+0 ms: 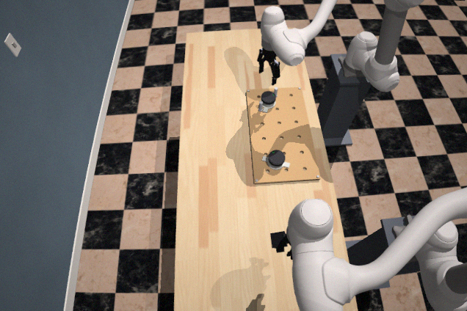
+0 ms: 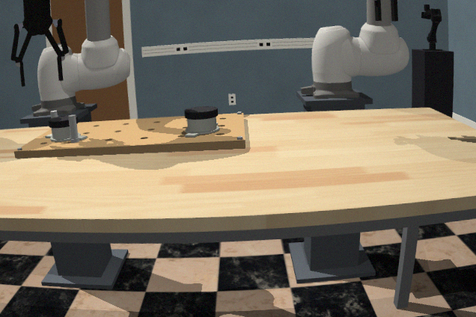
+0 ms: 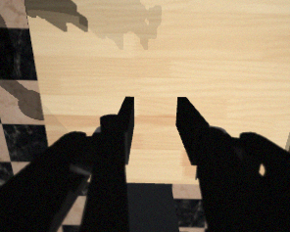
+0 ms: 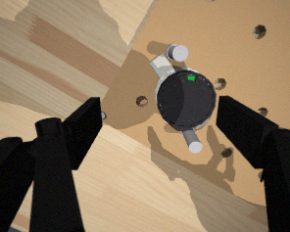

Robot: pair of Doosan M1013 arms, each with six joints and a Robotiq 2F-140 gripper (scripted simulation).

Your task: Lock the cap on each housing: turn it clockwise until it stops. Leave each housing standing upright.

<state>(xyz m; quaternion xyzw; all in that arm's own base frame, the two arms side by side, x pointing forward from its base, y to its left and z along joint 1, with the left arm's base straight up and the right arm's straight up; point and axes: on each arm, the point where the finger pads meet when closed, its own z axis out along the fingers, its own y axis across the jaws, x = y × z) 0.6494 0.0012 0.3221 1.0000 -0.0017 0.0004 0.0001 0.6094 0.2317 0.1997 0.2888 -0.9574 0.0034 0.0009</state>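
The smaller housing (image 1: 265, 109) (image 2: 59, 134) (image 4: 162, 66) stands upright between two grey pins at the board's far end. Its black cap (image 1: 268, 97) (image 2: 58, 123) (image 4: 186, 102) sits on top and shows a green mark in the right wrist view. The larger housing (image 2: 200, 125) stands upright at the board's other end, with a black cap (image 1: 276, 158) (image 2: 200, 112) on it. My right gripper (image 1: 268, 76) (image 2: 42, 81) (image 4: 159, 111) is open and empty, above and off to one side of the smaller housing. My left gripper (image 2: 386, 19) (image 3: 155, 111) is partly open and empty, high over the table away from the board.
The board (image 1: 286, 177) (image 2: 130, 149) with several holes lies on the wooden table (image 1: 226, 216) (image 2: 307, 197). Two upright pins flank the smaller housing: one pin (image 2: 72, 126) (image 4: 178, 53) and another pin (image 1: 260, 105) (image 4: 195, 146). The arms cast shadows over the board.
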